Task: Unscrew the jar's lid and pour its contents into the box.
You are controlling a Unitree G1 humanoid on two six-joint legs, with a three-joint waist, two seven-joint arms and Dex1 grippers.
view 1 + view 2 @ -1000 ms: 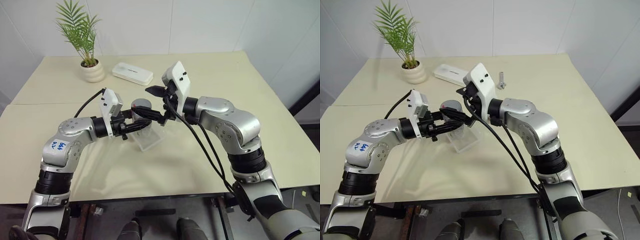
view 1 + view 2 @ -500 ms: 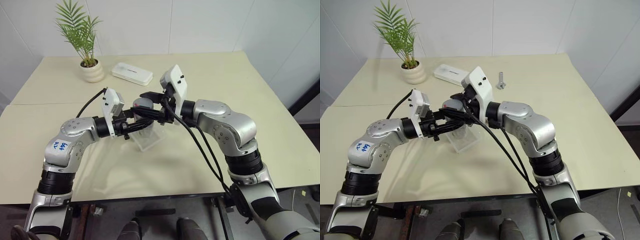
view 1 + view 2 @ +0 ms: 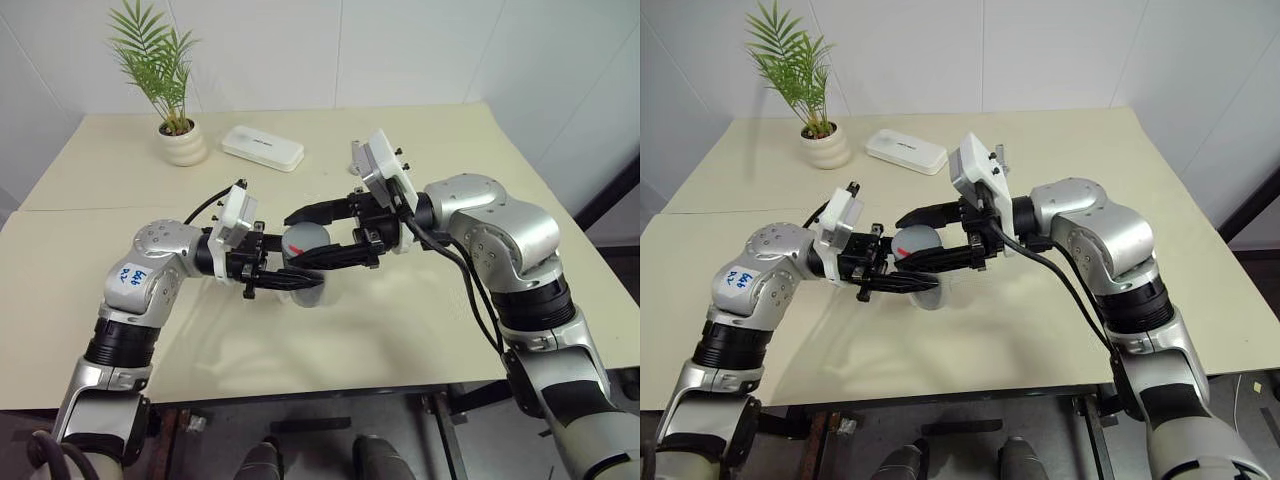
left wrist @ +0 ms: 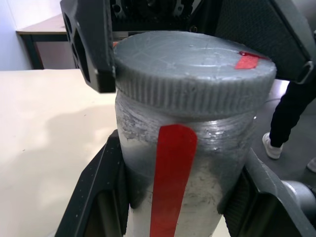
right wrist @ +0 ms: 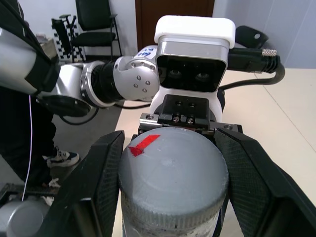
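Note:
The jar [image 4: 173, 197], silvery with a red strip, is held in the air above the table, its grey lid [image 3: 305, 240] turned up toward the head camera. My left gripper [image 3: 293, 264] reaches in from the left and is shut on the jar's body. Coming from the right, my right gripper [image 3: 296, 240] is shut on the lid [image 5: 173, 175], one finger pressed to each side of its rim. The clear box [image 3: 312, 297] lies on the table just under the jar, mostly hidden by my left fingers. The contents are hidden inside the jar.
A cream plant pot [image 3: 185, 145] and a white oblong case [image 3: 263, 148] stand at the back left of the table [image 3: 450, 340]. A metal bolt-like piece [image 3: 998, 150] peeks out behind my right wrist. A person's leg [image 4: 291, 113] is seen beyond the table.
My right gripper, open beside the jar a second ago, has closed on the lid. Both wrists have swung round, and both hands with the jar have drawn back toward me.

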